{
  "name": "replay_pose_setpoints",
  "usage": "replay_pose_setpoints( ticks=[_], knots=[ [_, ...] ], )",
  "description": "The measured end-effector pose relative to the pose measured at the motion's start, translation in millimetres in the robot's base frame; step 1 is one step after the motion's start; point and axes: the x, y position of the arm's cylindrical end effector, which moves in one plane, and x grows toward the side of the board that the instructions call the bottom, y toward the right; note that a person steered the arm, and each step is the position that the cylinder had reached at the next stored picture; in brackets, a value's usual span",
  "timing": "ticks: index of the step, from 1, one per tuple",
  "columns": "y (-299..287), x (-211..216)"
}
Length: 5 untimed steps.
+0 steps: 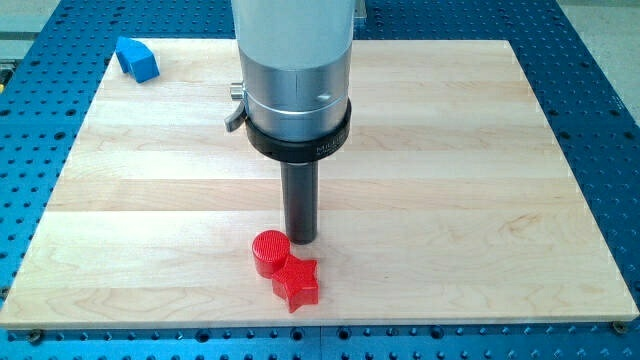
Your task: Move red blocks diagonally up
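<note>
My tip (301,240) rests on the wooden board (480,180), below the middle of it and nearer the view's bottom edge. It is a plain dark rod hanging from the arm's wide silver collar (296,95), so there is nothing on it to open, close or clamp; it holds nothing.

The red round block (269,251) sits just beside my tip, toward the view's bottom left, so close that I cannot tell whether the two touch. The red star block (297,281) lies directly below my tip in the view, a little farther off, and it presses against the round block's lower right side (the pair reads as one small cluster).

The blue block (137,58) is well apart from my tip, far up toward the view's top left, near that corner of the board. Its shape is angular, but I cannot make it out exactly.
</note>
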Motion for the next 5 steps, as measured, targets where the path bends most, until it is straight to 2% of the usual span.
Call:
replay_pose_setpoints(
  ticks=[1,2,3,5],
  knots=[
    [105.6,29.4],
    [105.1,82.2],
    [87.4,83.8],
    [-61.6,73.8]
  ],
)
